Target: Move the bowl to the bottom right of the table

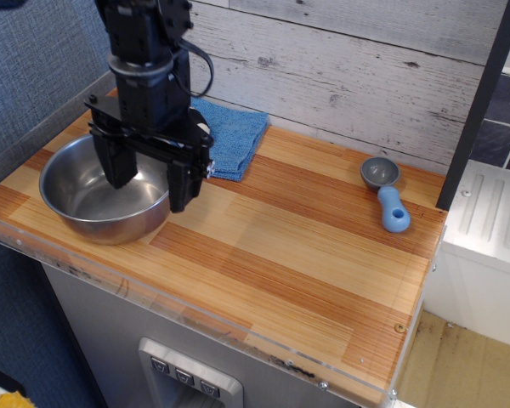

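Table (323,280) front-right bare wood; scoop (386,192) at back-right edge, prob. clear of path.

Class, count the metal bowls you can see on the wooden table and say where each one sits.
1. The bowl sits at the left end of the table, near the front edge, with the gripper straddling its right rim. None appears hidden.

looks like a small mock kitchen set up for a robot: a wooden plank table (306,255) against whitewashed boards (340,68), a steel bowl (85,200), a blue cloth (234,136), a little scoop (387,191), and a white drainboard (489,221) alongside.
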Action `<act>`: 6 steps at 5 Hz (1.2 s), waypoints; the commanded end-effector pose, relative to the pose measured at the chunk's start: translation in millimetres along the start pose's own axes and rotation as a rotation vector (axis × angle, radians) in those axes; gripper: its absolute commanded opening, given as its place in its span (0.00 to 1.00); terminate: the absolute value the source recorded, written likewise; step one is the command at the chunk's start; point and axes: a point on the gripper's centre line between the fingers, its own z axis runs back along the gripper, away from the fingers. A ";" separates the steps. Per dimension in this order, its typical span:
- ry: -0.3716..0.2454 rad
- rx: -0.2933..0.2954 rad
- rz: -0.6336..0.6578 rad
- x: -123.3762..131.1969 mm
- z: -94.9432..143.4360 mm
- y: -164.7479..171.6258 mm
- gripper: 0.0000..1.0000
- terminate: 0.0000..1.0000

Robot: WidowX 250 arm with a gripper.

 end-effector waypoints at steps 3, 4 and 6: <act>0.049 0.033 0.036 34.0 -46.5 9.4 1.00 0.00; 0.059 0.028 0.045 32.8 -48.7 4.5 0.00 0.00; 0.048 0.046 0.049 29.1 -44.5 1.0 0.00 0.00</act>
